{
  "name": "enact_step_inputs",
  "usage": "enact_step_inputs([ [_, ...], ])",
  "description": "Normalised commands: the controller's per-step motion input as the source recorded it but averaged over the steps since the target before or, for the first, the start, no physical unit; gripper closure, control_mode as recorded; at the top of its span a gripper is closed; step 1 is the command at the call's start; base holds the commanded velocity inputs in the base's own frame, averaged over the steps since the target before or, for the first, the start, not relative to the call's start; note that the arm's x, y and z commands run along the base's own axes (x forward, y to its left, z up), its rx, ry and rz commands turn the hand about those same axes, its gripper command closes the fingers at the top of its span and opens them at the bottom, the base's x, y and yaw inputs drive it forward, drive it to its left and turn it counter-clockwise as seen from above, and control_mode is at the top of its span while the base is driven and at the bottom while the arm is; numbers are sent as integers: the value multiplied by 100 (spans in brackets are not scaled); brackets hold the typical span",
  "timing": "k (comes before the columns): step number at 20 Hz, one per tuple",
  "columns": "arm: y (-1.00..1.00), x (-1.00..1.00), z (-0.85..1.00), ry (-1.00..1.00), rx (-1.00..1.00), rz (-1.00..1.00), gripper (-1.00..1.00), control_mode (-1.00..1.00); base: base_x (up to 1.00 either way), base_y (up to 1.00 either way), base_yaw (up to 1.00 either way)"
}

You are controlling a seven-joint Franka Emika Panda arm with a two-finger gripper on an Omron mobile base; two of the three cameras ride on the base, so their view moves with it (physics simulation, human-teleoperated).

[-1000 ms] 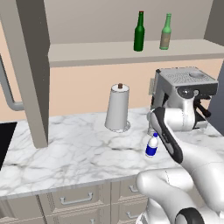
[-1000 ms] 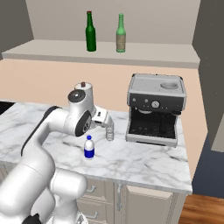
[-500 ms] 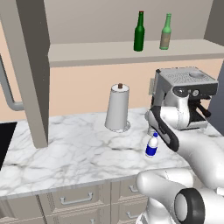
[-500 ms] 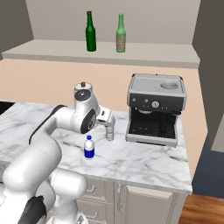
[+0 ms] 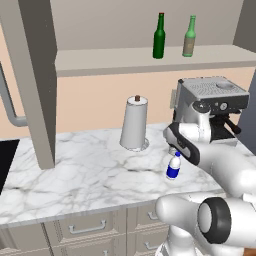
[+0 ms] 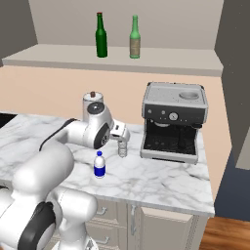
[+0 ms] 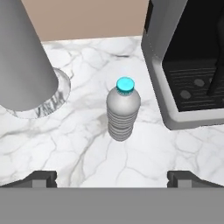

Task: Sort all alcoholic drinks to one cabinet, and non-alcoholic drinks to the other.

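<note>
We are lining up on the clear teal-capped bottle [image 7: 124,109], standing upright on the marble counter [image 7: 87,148] between the paper towel roll [image 7: 24,57] and the espresso machine [image 7: 188,65]. Our gripper [image 7: 111,177] is hanging spread wide above it, holding nothing; next we judge it needs lowering around the bottle's body.

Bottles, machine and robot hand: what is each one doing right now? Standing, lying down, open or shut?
Dark green glass bottle: upright on the shelf.
Pale olive-green glass bottle: upright on the shelf.
Clear plastic bottle with teal cap: upright on the counter, capped, not held.
White blue-labelled plastic bottle: upright on the counter, capped.
Grey coffee machine: standing on the counter.
Hand: open, above the clear bottle.
</note>
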Motion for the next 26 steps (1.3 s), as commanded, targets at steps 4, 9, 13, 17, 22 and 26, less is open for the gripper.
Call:
enact_step_inputs([
  [4,-6,12,-9,0,0,0,-100,-100,0,0,0],
  [9,-7,13,-10,0,0,0,-100,-100,0,0,0],
  [13,-3,16,-11,0,0,0,-100,-100,0,0,0],
  [17,-1,15,-8,0,0,0,-100,-100,0,0,0],
  [22,-2,13,-7,0,0,0,-100,-100,0,0,0],
  [26,-4,11,-7,0,0,0,-100,-100,0,0,0],
])
